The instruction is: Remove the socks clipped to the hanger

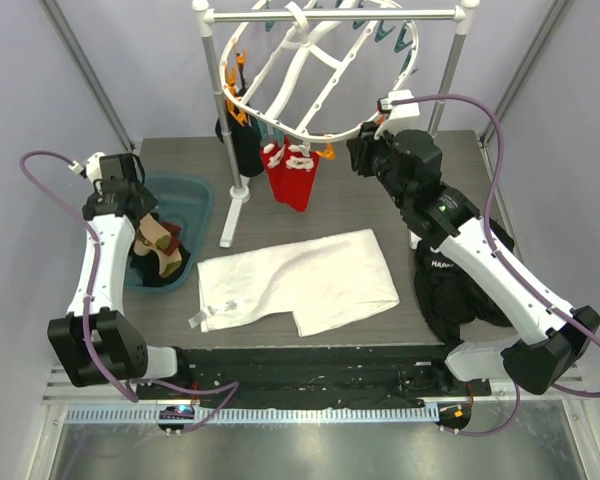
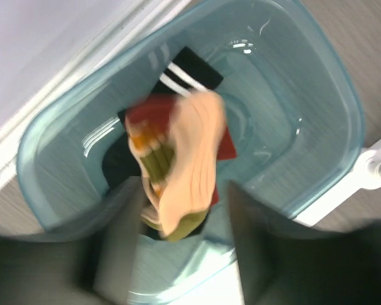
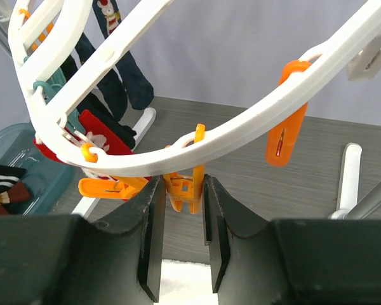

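Grey wood-grain counter (image 1: 400, 200) runs between pale walls, with a grey rail (image 1: 330, 15) on upright poles at the back. From that rail hangs the hanger (image 1: 270, 122), a white oval tilted steeply. Seen from above, its long axis runs from the low rim at the left up to the high rim at the right. Two red socks (image 1: 292, 178) are clipped to the low near rim and hang straight down, cuffs up. Dark socks (image 1: 245, 145) hang the same way further left, by the pole. The right gripper (image 1: 365, 150) reaches up to the near rim. Its fingers (image 3: 152, 241) stand a little apart, close on either side of an orange clip (image 3: 184, 184); whether they press it I cannot tell. The left gripper (image 1: 150, 222) hangs over a teal basin (image 1: 202, 195) at the counter's left. Its fingers (image 2: 117, 254) are apart, and a blurred tan striped sock (image 2: 190, 152) lies lengthwise along the gap, on red and black socks. A white cloth (image 1: 300, 280) and a black garment (image 1: 450, 290) lie nearer the arms.
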